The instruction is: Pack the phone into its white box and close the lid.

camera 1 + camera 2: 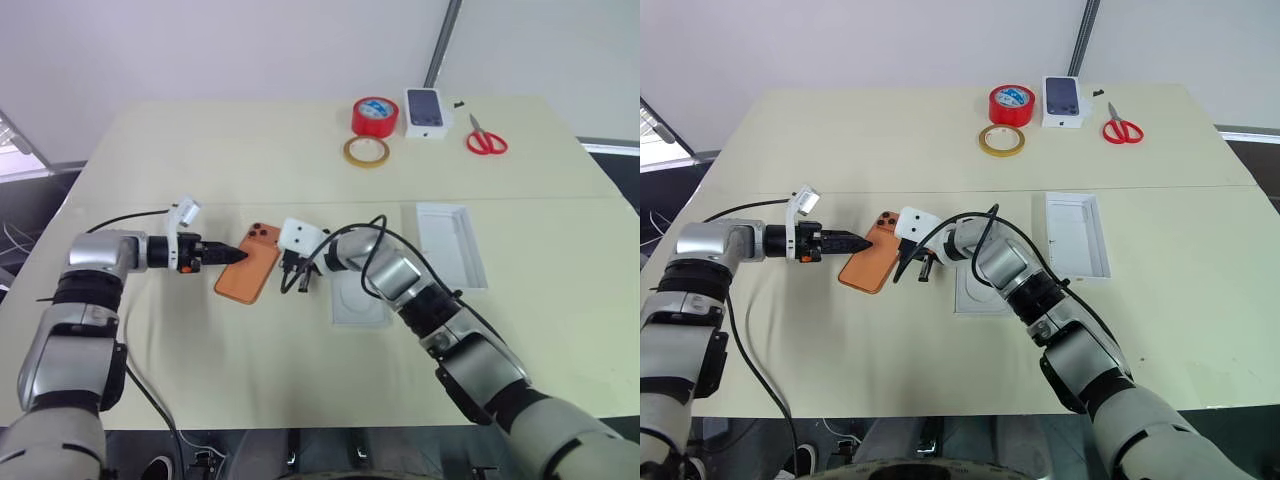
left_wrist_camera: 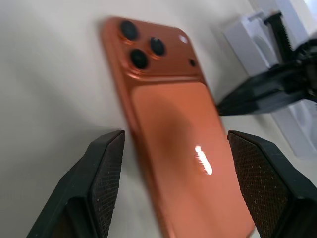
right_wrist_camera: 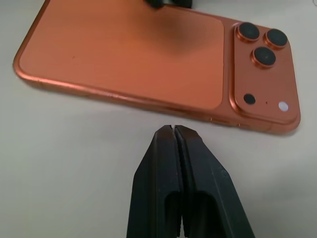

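Now the phone (image 1: 248, 268) lies back-up at frame centre-left on the table (image 1: 200, 150); left gripper (image 1: 232, 255) jaws spread astride it, right gripper (image 3: 174, 130) jaws clenched, empty; best squeeze both long edges squarely

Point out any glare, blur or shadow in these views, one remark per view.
Left wrist view: a bright glare spot on the phone, whose near end is smeared; the left gripper fingers are crisp. Right wrist view: the phone's far edge is darkened by shadow, the shut right gripper crisp. Left eye view: even light, faint shadows on the table.
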Robot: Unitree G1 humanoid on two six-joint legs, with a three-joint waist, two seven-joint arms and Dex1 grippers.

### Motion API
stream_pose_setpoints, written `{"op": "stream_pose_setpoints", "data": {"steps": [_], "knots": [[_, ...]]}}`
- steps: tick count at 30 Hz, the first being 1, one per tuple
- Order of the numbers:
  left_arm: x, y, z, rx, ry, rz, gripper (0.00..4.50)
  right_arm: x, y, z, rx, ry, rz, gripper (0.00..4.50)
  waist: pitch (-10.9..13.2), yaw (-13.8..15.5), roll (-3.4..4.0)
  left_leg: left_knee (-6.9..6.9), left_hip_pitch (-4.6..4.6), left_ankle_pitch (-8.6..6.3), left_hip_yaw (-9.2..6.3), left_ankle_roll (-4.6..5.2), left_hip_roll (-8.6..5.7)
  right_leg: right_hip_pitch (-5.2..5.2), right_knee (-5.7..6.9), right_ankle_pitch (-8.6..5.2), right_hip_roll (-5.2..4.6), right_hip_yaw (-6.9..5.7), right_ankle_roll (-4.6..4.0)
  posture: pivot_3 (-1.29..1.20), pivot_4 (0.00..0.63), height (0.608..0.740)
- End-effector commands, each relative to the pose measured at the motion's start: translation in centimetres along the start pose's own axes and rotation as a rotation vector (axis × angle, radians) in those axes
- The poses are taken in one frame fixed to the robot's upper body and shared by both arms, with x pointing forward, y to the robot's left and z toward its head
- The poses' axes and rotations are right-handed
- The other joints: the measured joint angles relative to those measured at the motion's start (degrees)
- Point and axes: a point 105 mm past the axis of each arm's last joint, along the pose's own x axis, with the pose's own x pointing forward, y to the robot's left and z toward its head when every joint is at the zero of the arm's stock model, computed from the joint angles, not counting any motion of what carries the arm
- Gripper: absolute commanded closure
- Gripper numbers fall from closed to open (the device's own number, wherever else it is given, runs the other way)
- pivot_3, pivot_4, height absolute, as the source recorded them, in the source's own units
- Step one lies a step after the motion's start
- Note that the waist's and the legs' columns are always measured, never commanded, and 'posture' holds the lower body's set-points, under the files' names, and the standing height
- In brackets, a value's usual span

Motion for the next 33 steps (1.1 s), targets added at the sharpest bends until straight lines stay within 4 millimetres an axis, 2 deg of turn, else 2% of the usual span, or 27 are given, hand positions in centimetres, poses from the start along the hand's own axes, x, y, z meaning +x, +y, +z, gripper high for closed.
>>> {"op": "stream_pose_setpoints", "data": {"steps": [1, 5, 12, 18, 21, 33], "knots": [[2.6, -0.4, -4.5, -0.153, 0.164, -0.05, 1.03, 0.9, 0.7, 0.1, -0.008, 0.009, 0.016, 4.41, -0.19, -0.05, 0.08, -0.01, 0.01, -0.04, 0.0, 0.07, 0.0, 0.0, 0.01, 0.0, 0.0, 0.0, 0.0, 0.0, 0.15, 0.74], [3.8, -1.1, -4.5, -0.172, 0.168, -0.079, 1.03, 1.0, 0.7, 0.2, -0.01, 0.006, 0.014, 4.41, -0.54, -0.06, 0.26, -0.02, 0.11, -0.16, 0.0, 0.27, 0.0, 0.11, 0.01, 0.0, 0.0, 0.01, 0.0, 0.0, 0.15, 0.74], [4.1, -2.7, -1.8, -0.26, 0.051, -0.164, 1.03, 0.8, 0.6, -0.3, -0.018, 0.016, 0.013, 4.41, -0.83, 0.13, 0.36, -0.02, 0.15, -0.22, -0.01, 0.37, -0.03, 0.18, 0.0, 0.0, -0.03, 0.01, 0.0, 0.0, 0.15, 0.74], [3.8, -2.4, -1.5, -0.303, 0.026, -0.148, 1.03, 0.7, 0.3, -0.2, -0.019, 0.01, 0.001, 4.41, -0.84, 0.03, 0.34, -0.01, 0.12, -0.21, -0.05, 0.36, -0.08, 0.15, 0.0, 0.0, -0.06, 0.01, 0.0, 0.0, 0.15, 0.74], [3.7, -2.1, -1.3, -0.268, 0.026, -0.12, 1.03, 0.7, 0.2, -0.2, -0.021, 0.01, 0.0, 4.41, -0.84, 0.0, 0.33, -0.04, 0.1, -0.2, -0.05, 0.34, -0.07, 0.09, 0.0, 0.0, -0.06, 0.01, 0.0, 0.0, 0.15, 0.74], [1.0, -1.0, -1.4, -0.381, -0.067, -0.116, 1.03, 0.5, 0.0, -0.5, -0.032, 0.012, -0.012, 4.41, -0.81, -1.31, 0.31, -0.09, 0.0, -0.15, -0.05, 0.23, -0.07, -0.05, 0.0, 0.0, -0.06, 0.03, 0.0, 0.0, 0.15, 0.74]]}}
